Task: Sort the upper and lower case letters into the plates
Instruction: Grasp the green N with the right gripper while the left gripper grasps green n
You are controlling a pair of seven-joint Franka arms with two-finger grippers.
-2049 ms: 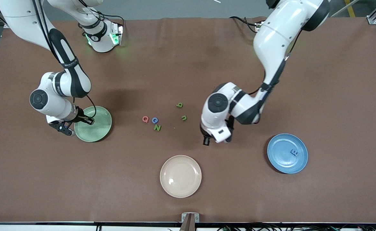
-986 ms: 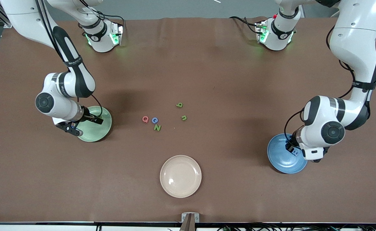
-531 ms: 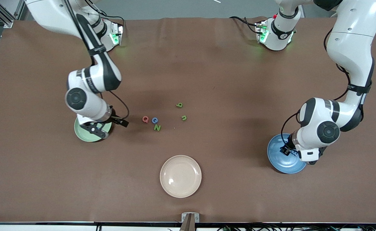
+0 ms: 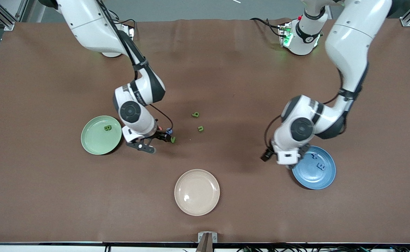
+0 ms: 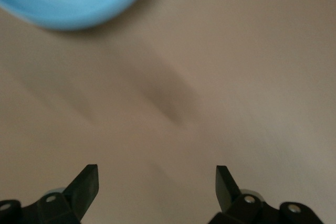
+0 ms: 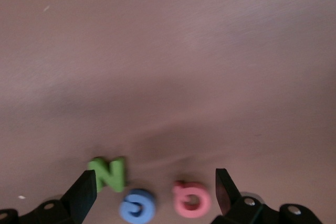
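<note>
Right wrist view: pink Q (image 6: 192, 200) and blue G (image 6: 137, 206) lie between the right gripper (image 6: 154, 184)'s parted fingers, green N (image 6: 108, 173) beside one — bare table around. Left gripper (image 5: 157, 179), spread and empty, hangs just beside the blue plate (image 4: 325, 176) — clear tabletop beneath.

Glossy white arm shells with black joint bands, dark round caps, thin black cables, black fingers (image 6: 84, 192).

left hand (image 5: 156, 182) open | right hand (image 6: 152, 184) open, low
</note>
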